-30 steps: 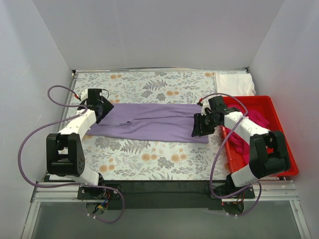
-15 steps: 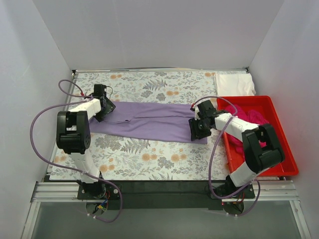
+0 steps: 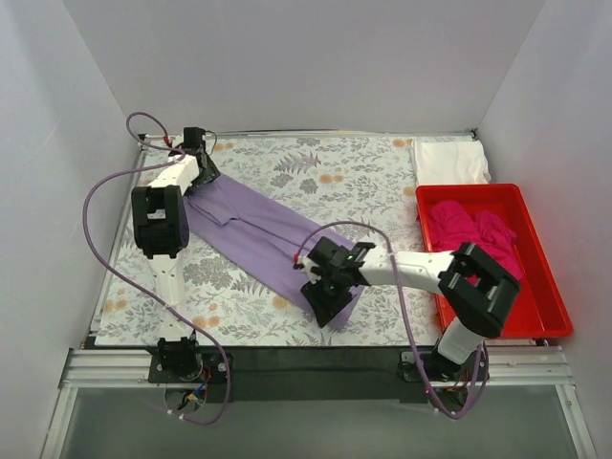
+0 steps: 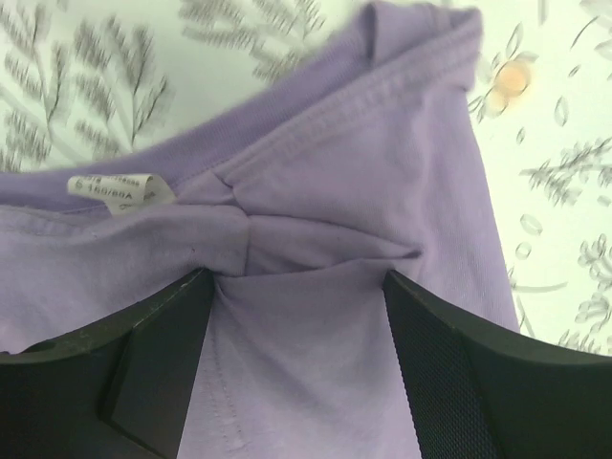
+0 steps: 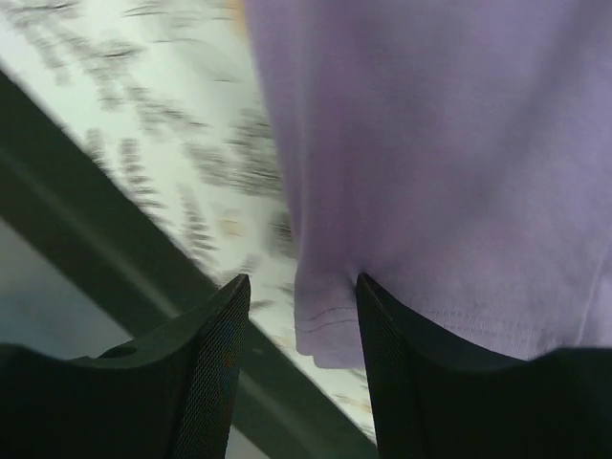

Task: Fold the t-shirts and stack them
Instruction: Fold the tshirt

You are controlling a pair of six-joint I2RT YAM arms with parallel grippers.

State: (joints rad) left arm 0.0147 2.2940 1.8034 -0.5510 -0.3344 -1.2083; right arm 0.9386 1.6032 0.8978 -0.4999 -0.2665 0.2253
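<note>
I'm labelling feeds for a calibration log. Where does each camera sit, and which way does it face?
Top external: fixed high behind the arm bases, looking down over the tablecloth, red bin and lavender t-shirt; both arms show whole.
Left wrist: on the left arm, looking along the left gripper at the shirt's neck end and size tag; both fingers show.
Right wrist: on the right arm, looking along the right gripper at the shirt's hem by the table edge; both fingers show.
Shared: all three see the lavender t-shirt.
</note>
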